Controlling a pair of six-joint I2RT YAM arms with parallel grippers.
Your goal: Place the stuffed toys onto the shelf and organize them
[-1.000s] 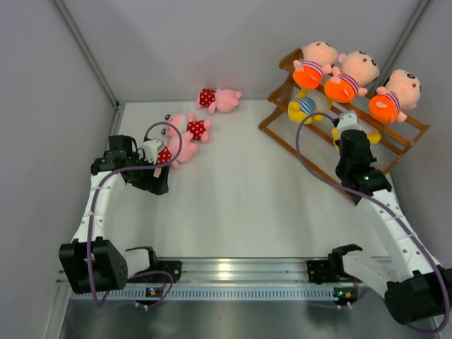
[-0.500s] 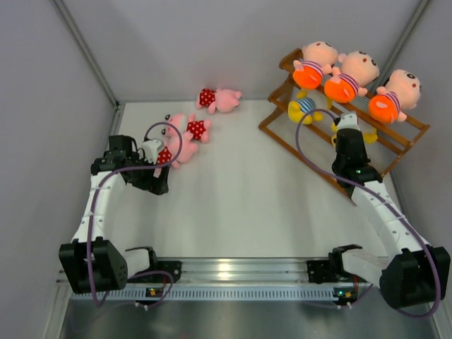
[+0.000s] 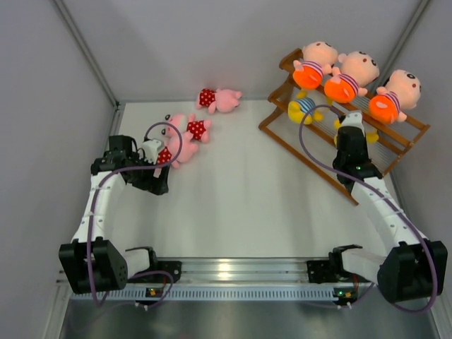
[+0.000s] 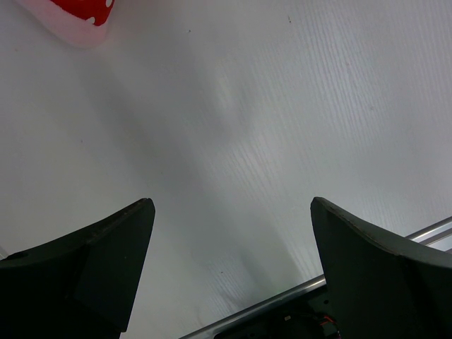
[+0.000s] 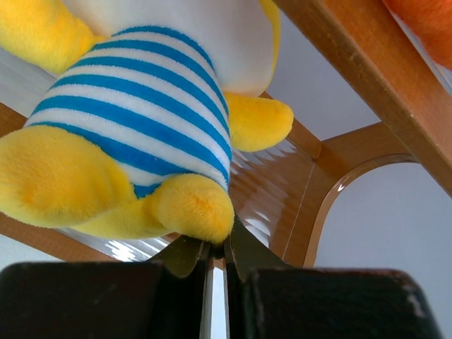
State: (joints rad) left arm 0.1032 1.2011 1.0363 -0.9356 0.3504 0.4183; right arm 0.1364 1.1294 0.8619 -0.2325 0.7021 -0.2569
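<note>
Three peach-headed dolls [image 3: 353, 74] sit on the top tier of the brown wooden shelf [image 3: 304, 161]. One yellow striped doll [image 3: 304, 107] sits on the middle tier. My right gripper [image 3: 349, 121] is at the middle tier beside it. In the right wrist view it [image 5: 220, 247] is shut on the foot of the second yellow doll [image 5: 134, 120], which rests on the shelf's slats [image 5: 282, 183]. Three pink polka-dot dolls lie on the table at the left: [image 3: 219, 99], [image 3: 191, 128], [image 3: 166, 152]. My left gripper [image 3: 157, 185] is open and empty just below the nearest one [image 4: 78, 18].
Grey walls close the table on the left, back and right. The metal base rail [image 3: 233, 268] runs along the near edge and shows in the left wrist view [image 4: 296, 289]. A shelf rail [image 5: 353, 63] crosses above my right gripper.
The right arm has shifted and pushed the yellow doll a little further onto the middle tier. The left arm and the pink dolls have not moved.
</note>
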